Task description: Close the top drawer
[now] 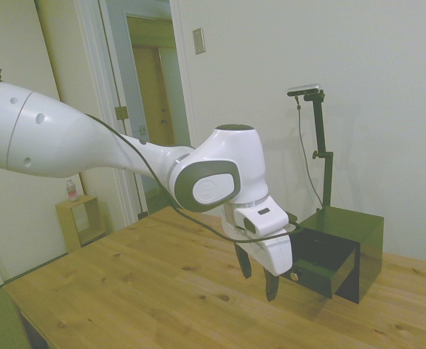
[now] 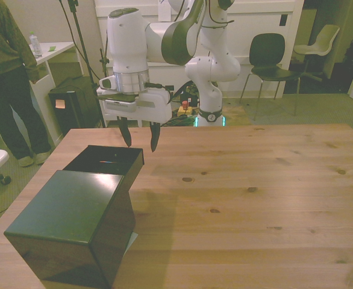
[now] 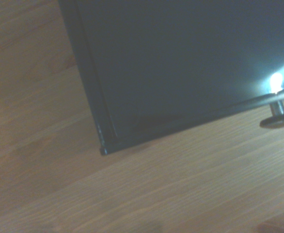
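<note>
The top drawer [image 2: 106, 159] stands pulled well out of the black cabinet [image 2: 74, 232], which sits at the table's [image 2: 255, 198] edge on the front view's left. In the side view the open drawer [image 1: 322, 256] juts toward the arm, with its flat front facing the gripper [image 1: 256, 275] and a small knob [image 1: 294, 276] low on that front. The wrist view looks straight down into the drawer's dark inside [image 3: 181, 63], with the knob [image 3: 279, 116] poking out past the front edge.

The gripper [image 2: 138, 139] hangs just outside the drawer's front, its 2 dark fingers pointing down and set fully apart, holding nothing. In the front view the tips seem to sit just beyond the front panel, close to it; whether they touch it cannot be told.

The step in hand looks like the lining-up before the push: the drawer is fully open and nothing has been closed yet. The next move likely calls for bringing the fingers down to the level of the front panel, then pressing straight along the drawer's slide toward the cabinet. A crooked push could jam the drawer or shove the whole cabinet across the table.
</note>
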`<state>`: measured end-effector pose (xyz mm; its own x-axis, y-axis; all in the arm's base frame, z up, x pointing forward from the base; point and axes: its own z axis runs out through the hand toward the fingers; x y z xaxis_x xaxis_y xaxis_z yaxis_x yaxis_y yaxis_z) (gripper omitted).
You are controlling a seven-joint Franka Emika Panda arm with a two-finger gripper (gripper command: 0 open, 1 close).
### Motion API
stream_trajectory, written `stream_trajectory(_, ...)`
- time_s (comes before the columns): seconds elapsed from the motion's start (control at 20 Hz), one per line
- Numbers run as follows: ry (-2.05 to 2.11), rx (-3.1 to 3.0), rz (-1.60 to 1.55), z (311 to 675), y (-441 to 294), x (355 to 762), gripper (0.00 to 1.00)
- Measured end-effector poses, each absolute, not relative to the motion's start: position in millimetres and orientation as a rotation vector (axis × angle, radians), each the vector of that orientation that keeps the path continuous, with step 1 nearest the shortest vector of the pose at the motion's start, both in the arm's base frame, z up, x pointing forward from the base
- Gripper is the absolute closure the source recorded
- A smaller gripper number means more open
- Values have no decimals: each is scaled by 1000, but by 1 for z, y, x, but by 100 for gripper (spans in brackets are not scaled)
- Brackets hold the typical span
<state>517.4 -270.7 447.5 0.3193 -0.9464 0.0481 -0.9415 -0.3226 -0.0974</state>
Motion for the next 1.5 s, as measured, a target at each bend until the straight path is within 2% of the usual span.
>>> stream_trajectory(0.85,1820,-2501,-146,435,-286,544,100)
stream_trajectory(1.5,1800,-2482,-171,452,-279,577,100)
